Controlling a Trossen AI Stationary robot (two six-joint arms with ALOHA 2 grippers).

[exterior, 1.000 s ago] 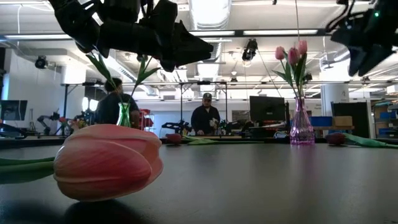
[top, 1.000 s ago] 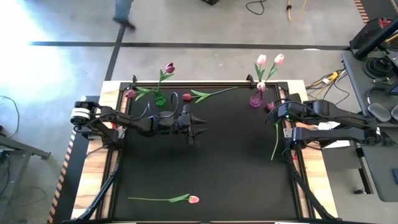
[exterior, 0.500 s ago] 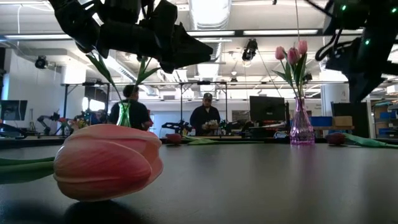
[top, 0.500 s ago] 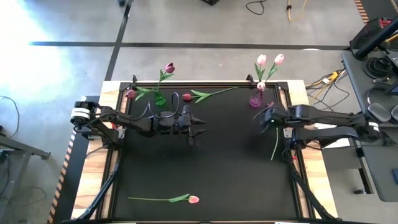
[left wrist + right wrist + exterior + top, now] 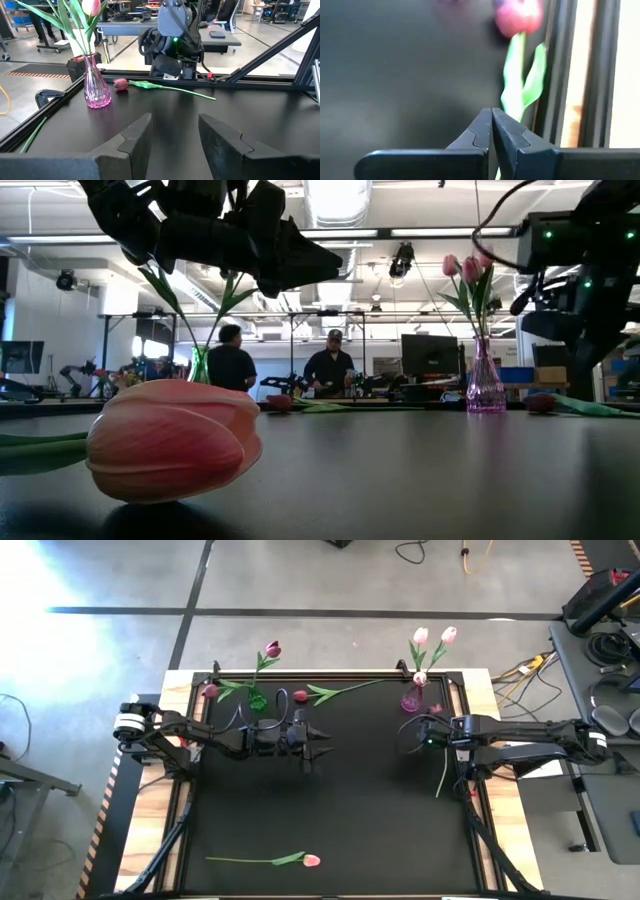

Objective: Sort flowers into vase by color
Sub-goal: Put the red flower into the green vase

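Right end effector (image 5: 491, 125) moved inward over black table (image 5: 370, 810).

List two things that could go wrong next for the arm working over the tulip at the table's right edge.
1. The right gripper is shut, and the thin stem of the dark red tulip shows just beside its tips. It may have missed the stem or hold it weakly, so the flower could slip.
2. The pink vase stands close by. A swinging lift might knock it over.
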